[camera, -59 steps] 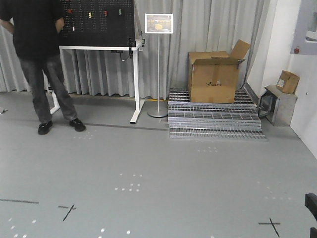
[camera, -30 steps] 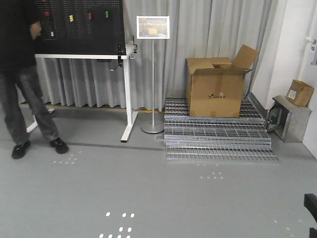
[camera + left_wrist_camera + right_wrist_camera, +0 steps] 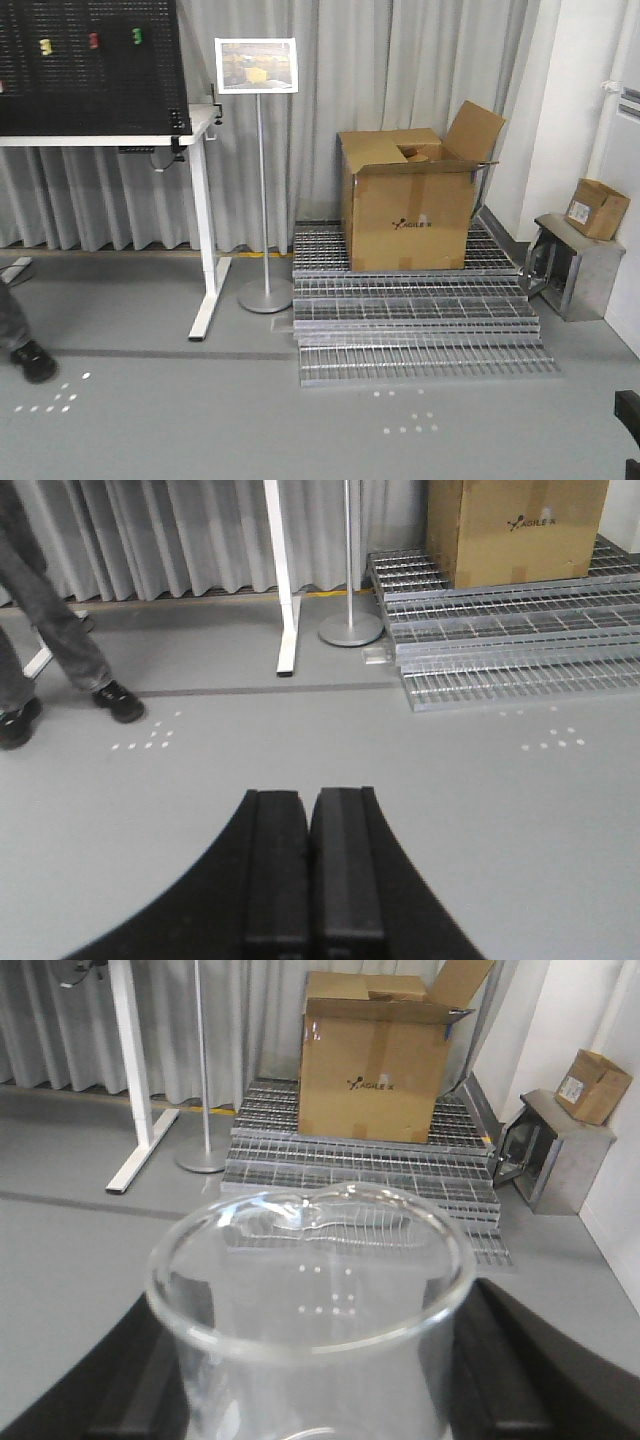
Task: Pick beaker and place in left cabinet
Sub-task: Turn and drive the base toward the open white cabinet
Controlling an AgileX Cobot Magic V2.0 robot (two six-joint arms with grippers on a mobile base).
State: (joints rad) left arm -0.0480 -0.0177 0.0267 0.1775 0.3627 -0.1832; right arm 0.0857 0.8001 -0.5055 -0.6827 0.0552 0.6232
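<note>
The pick looked done. Nearest the right wrist camera, the small clear glass beaker with a pour-lip rim (image 3: 305,1290) stood upright in the right gripper (image 3: 310,1410), whose black jaws were parted only as wide as the glass and pressed against its wall on both sides. The beaker appeared empty and its rim looked whole, and the floor showed through it, bent by the curve. The left gripper (image 3: 312,870) hung over the bare grey floor (image 3: 480,810) with its jaws pressed together on nothing.

Beyond lay a stack of steel gratings (image 3: 420,330) carrying an open brown cardboard box (image 3: 410,215). To their left stood a slim metal sign stand (image 3: 262,180) and a white-framed table (image 3: 100,140) backed by a black pegboard, with pale grey curtains (image 3: 400,60) behind them.

The light grey metal left cabinet appeared in none of the views. By my judgement the whole placing remained: reaching the cabinet, then setting the glass on a shelf.
</note>
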